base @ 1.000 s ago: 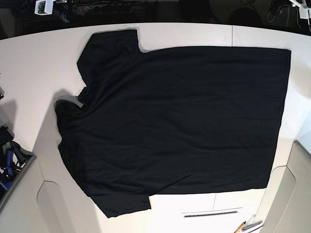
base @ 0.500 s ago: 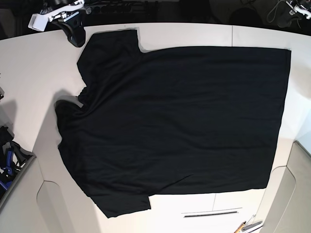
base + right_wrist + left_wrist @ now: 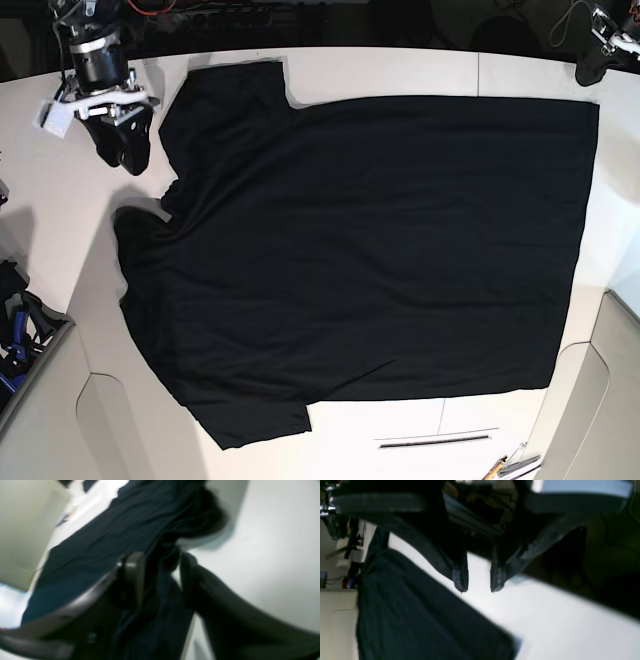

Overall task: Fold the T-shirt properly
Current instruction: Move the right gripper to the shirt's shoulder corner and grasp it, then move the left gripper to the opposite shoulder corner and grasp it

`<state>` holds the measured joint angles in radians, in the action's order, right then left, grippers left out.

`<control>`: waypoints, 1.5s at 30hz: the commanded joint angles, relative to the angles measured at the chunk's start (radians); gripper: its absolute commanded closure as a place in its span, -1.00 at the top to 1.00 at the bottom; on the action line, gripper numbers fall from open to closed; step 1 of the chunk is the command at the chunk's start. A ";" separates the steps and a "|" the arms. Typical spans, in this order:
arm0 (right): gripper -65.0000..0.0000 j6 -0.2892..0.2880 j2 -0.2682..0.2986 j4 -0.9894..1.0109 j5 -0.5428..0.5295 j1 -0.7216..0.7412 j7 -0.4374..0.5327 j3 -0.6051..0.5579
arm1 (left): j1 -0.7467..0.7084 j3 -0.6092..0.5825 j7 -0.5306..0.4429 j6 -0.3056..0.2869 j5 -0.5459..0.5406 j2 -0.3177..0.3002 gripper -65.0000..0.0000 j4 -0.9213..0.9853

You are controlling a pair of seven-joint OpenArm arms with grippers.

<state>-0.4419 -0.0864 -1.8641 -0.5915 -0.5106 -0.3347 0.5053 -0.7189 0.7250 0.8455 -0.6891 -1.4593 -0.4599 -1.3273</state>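
Cloth fills most of the white counter point(image 3: 400, 70): a large black short-sleeved T-shirt point(image 3: 370, 260) lies spread flat, plain side up. One sleeve reaches toward the counter's near edge, the other toward its far edge, and the straight hem runs beside the right-hand end. At the far left corner the right gripper point(image 3: 128, 150) hovers just beside the bunched collar and far sleeve, its fingers point(image 3: 133, 577) spread with nothing between them. At the far right corner the left gripper point(image 3: 476, 586) hangs over bare counter near the hem corner, fingers point(image 3: 460, 581) parted and empty. The shirt looks light, limp and prone to wrinkling; I would pinch it at hem corners and shoulder seams, lifting low so it drapes rather than drags.
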 commanded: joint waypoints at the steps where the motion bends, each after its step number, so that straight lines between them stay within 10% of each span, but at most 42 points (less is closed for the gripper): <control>1: 0.02 -0.006 0.001 -0.017 -0.003 0.016 0.004 0.004 | -0.006 0.010 -0.009 -0.009 -0.024 -0.020 -0.36 -0.011; 28: 0.08 0.028 0.000 0.378 0.069 0.358 -0.137 -0.125 | 0.057 0.010 0.020 -0.009 -0.024 -0.061 -0.26 -0.012; 33: -0.95 0.025 0.001 0.376 0.137 0.357 -0.138 -0.138 | 0.057 0.042 0.005 -0.009 -0.024 -0.083 -0.26 -0.012; 45: -1.00 0.009 0.000 0.366 0.165 0.349 -0.140 -0.126 | 0.090 0.182 -0.061 -0.009 0.048 -0.106 0.00 -0.010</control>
<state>-0.4232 -0.0887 -1.4803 -0.4248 -0.1665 -0.4839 0.3775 -0.6224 0.8970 0.8059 -0.6888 -1.3849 -0.5423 -1.3273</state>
